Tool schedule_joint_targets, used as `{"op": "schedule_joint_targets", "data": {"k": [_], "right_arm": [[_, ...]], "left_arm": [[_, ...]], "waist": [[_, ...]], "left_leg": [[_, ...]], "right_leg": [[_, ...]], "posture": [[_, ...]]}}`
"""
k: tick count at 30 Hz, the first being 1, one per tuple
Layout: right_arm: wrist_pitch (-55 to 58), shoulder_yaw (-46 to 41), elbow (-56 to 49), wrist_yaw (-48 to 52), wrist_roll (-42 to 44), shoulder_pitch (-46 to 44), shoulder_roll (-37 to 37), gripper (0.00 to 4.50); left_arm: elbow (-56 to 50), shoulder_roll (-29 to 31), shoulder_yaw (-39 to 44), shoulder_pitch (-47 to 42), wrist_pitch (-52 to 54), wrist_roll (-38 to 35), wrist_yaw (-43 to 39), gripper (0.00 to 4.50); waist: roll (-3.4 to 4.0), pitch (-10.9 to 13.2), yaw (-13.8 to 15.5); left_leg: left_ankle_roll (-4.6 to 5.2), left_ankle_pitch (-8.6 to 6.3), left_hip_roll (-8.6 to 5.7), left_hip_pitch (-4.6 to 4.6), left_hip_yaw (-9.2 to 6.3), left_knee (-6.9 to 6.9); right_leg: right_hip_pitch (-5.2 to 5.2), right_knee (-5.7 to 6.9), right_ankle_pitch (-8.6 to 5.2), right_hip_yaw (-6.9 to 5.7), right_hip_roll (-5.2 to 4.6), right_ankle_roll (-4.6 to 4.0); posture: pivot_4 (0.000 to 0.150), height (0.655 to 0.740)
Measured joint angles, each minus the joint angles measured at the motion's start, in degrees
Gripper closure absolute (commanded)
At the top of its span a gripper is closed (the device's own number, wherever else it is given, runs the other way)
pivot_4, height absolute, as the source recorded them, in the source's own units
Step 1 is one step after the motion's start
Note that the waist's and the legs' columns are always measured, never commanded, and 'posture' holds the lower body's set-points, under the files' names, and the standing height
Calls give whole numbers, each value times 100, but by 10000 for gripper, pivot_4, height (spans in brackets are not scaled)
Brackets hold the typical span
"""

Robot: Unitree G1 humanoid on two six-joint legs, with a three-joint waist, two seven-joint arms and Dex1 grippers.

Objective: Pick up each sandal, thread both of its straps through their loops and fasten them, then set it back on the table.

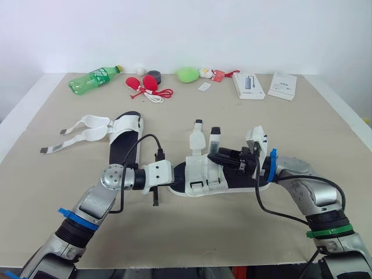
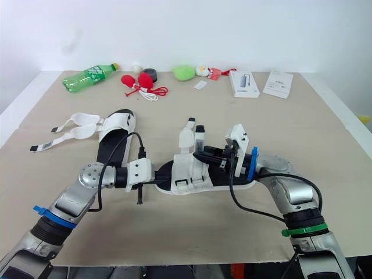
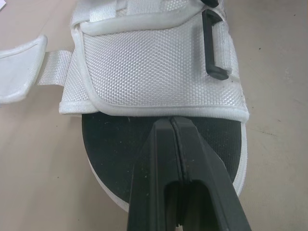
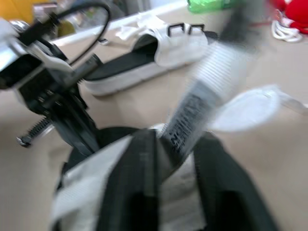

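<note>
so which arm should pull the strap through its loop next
Right, probably: the right gripper is opening, a strap loose between its fingers; the left gripper sits shut over the insole of the sandal.

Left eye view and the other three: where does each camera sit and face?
Left eye view: head, looking down over the table; left arm, right arm show.
Right eye view: same scene, same arms.
Left wrist view: along the shut left tool onto the near sandal's end.
Right wrist view: along the right tool, open around a strap; far sandal beyond.

Two sandals (image 1: 200, 168) (image 1: 125, 145), one green bottle (image 1: 93, 79), two white packages (image 1: 248, 86) (image 1: 283, 86), one dark tape roll (image 1: 154, 75), one green lump (image 1: 187, 74).
</note>
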Motion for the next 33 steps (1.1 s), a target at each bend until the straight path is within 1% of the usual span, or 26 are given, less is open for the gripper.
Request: {"op": "schedule_joint_targets", "data": {"k": [2, 3, 9, 15, 20, 23, 24, 25, 26, 27, 28, 30, 33], "right_arm": [[-38, -14, 0, -21, -213, -1, 0, 11603], [-58, -14, -1, -19, -281, -2, 0, 6370], [-86, -14, -34, 79, -487, -109, 50, 6370], [28, -13, -33, 235, -568, -524, 70, 6370], [131, -13, -8, 325, -643, -561, 69, 6370], [87, -25, 243, 368, -802, -775, 50, 14189], [55, -51, 331, 427, -815, -864, 49, 18442], [40, -116, 472, 522, -825, -1068, 49, 25601], [47, -128, 495, 551, -823, -1129, 49, 27448], [142, -129, 524, 615, -800, -1265, 52, 33504], [223, -129, 546, 665, -782, -1357, 59, 35770], [451, -121, 569, 764, -757, -1547, 63, 44872], [666, -35, 669, 887, -783, -1724, 57, 44872]], "left_arm": [[0, 0, 0, 0, 0, 0, -3, 45000], [0, -1, 0, 0, 0, 0, -4, 45000], [1, -4, -4, 0, -1, 1, -10, 45000], [12, -36, -13, 0, -22, 3, -26, 45000], [22, -78, -14, 0, -24, 11, -34, 45000], [25, -99, -12, 2, -21, 25, -22, 45000], [26, -102, -10, 7, -21, 25, -18, 45000], [24, -104, -11, 9, -22, 25, -18, 45000], [24, -105, -11, 10, -22, 25, -19, 45000], [24, -107, -11, 11, -23, 24, -21, 45000], [24, -112, -11, 11, -23, 23, -22, 45000], [25, -125, -12, 11, -23, 22, -27, 45000], [27, -128, -6, 11, -23, 13, -45, 45000]], "waist": [[0, 0, 0], [0, 0, 0], [0, 0, -2], [0, 0, 4], [0, 0, 7], [0, 0, 3], [0, 0, 4], [1, 0, 2], [0, 0, 3], [0, 0, 2], [1, 0, 3], [0, 0, 6], [0, 0, 5]], "left_leg": [[0, 0, 0, 0, 0, 0], [0, 0, 0, 0, 0, 0], [0, 0, 0, -1, 0, 0], [0, 0, -1, -7, 0, 0], [0, 0, -2, -9, 0, 0], [0, 0, -2, -9, 3, 1], [0, 0, -2, -9, 2, 1], [0, 0, -2, -9, 3, 1], [0, 0, -2, -9, 2, 1], [0, 0, -2, -9, 2, 0], [0, 0, -2, -9, 1, 0], [0, 0, -3, -11, 1, 0], [0, 0, -3, -11, 2, 0]], "right_leg": [[-1, 0, 0, -1, 0, 0], [-1, 0, 0, 0, 0, 0], [-2, 0, 0, 0, 0, 0], [-6, 0, 0, 0, -1, 2], [-8, 0, -1, 0, -2, 3], [-9, 0, 2, 2, -3, 1], [-10, 0, 2, 1, -2, 2], [-10, 0, 2, 2, -2, 2], [-10, 0, 2, 2, -2, 2], [-10, 0, 2, 2, -2, 2], [-10, 0, 2, 1, -1, 2], [-10, 0, 1, 1, -2, 3], [-10, -1, 0, 1, -3, 4]], "posture": [[1500, 7400], [1500, 7400], [1500, 7400], [1500, 7400], [1500, 7400], [1500, 7400], [1500, 7400], [1500, 7400], [1500, 7400], [1500, 7400], [1500, 7400], [1500, 7400], [1500, 7400]]}}
